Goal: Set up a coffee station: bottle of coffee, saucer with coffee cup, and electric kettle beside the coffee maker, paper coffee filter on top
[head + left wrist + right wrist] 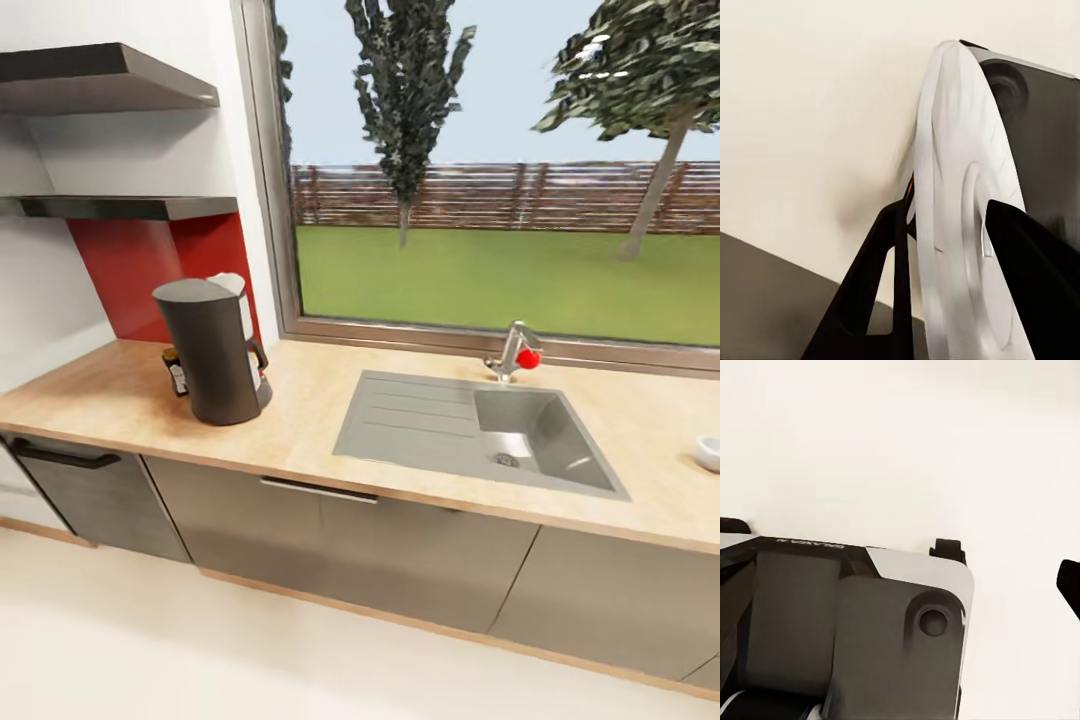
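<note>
1. The left jaws are shut on the saucer (952,150). One black finger (874,292) is on each face of it, near the rim, and the plate stands on its edge.
2. The saucer is stiff, smooth and slippery. I think it is light, but it could chip or break if it drops. Holding it by the rim looks right. It should go down flat and softly.
3. I cannot tell if the right jaws are open or closed. The right wrist view shows part of the robot's dark body and the pale floor (900,442).
4. The floor is cream and bare. Past it are grey cabinet fronts (420,560).
5. The counter (110,395) is long, flat and wood-coloured. It looks like a good steady place for a plate.
6. The coffee maker (215,350) stands on the counter, toward its left end. The bottle of coffee (176,370) is tucked just behind it, touching or nearly so. A pale thing (232,287) sits up at its top. It may be the paper filter.
7. The steel sink (470,430) is further right, with a tap (513,350).
8. A small white thing (708,452) sits at the far right edge, cut off.
9. Behind it all are a big window (500,170), a red wall panel and two dark shelves (130,207).
</note>
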You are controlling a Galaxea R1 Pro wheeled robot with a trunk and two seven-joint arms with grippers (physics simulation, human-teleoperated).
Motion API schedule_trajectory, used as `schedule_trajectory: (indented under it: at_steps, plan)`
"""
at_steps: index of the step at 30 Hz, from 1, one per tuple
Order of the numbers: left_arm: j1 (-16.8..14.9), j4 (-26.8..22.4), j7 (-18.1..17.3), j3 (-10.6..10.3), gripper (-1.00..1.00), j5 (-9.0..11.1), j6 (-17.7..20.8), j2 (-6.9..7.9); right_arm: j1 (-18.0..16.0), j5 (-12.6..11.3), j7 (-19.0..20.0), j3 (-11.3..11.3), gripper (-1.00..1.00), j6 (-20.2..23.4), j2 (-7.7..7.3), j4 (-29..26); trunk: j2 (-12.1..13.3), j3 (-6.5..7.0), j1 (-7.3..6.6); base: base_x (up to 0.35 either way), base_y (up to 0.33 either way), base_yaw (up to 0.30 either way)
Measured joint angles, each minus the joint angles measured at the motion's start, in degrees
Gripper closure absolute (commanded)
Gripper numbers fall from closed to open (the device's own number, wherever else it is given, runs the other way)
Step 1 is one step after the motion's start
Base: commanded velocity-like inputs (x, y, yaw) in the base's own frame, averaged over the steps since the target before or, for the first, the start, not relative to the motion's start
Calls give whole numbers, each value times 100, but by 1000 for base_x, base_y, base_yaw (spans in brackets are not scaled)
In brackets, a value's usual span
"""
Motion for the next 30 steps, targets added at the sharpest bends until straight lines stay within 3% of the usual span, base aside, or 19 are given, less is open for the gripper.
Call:
schedule_trajectory:
  at_steps: [17,30]
  plan:
    - [0,0,0,-4,100,-2,0,-1,2,5,0,1,-100,1,0,0,-1,0,-1,10,9,286]
    - [-7,-1,2,-2,100,0,0,0,9,6,2,1,-100,2,0,-1,0,0,-2,193,221,266]
